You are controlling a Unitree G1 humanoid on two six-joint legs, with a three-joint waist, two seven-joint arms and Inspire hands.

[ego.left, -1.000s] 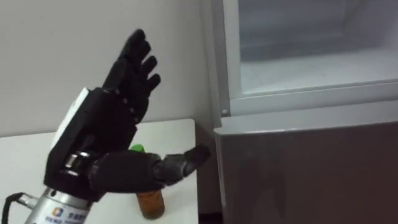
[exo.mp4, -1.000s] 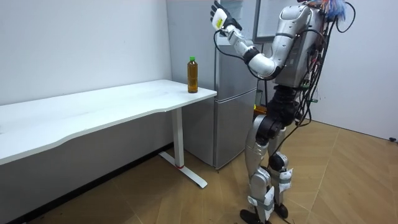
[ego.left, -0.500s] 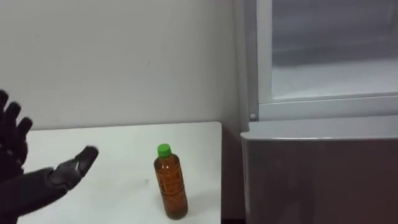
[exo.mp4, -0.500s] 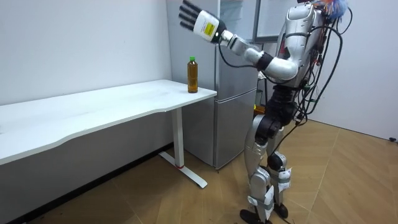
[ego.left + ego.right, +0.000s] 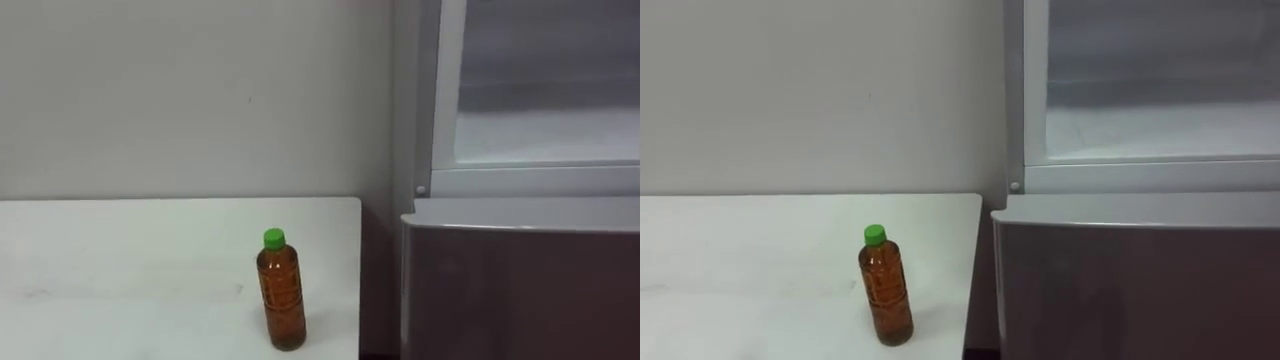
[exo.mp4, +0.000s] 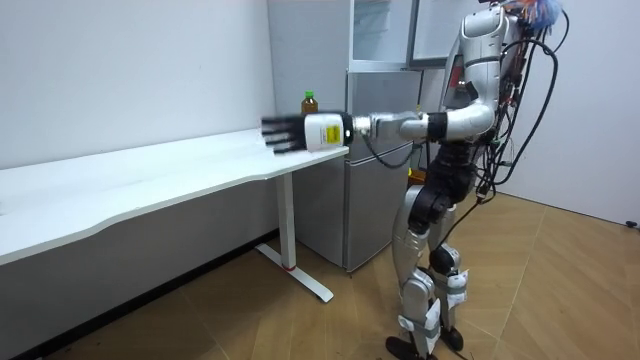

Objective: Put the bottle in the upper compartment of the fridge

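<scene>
One bottle [image 5: 283, 295], brown liquid, upright on table [image 5: 120, 270] | upper fridge [image 5: 545, 150] open

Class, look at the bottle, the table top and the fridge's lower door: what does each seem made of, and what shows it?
Bottle: likely clear plastic, brown liquid showing through, green cap. Table top: smooth matte white, probably laminate. Lower fridge door: grey with soft sheen, probably painted metal.

I've got my left hand [image 6: 290, 133] covering most of the bottle [image 6: 309, 101] in the room view; the fridge [image 5: 530, 270] runs off-frame at twelve o'clock.
</scene>
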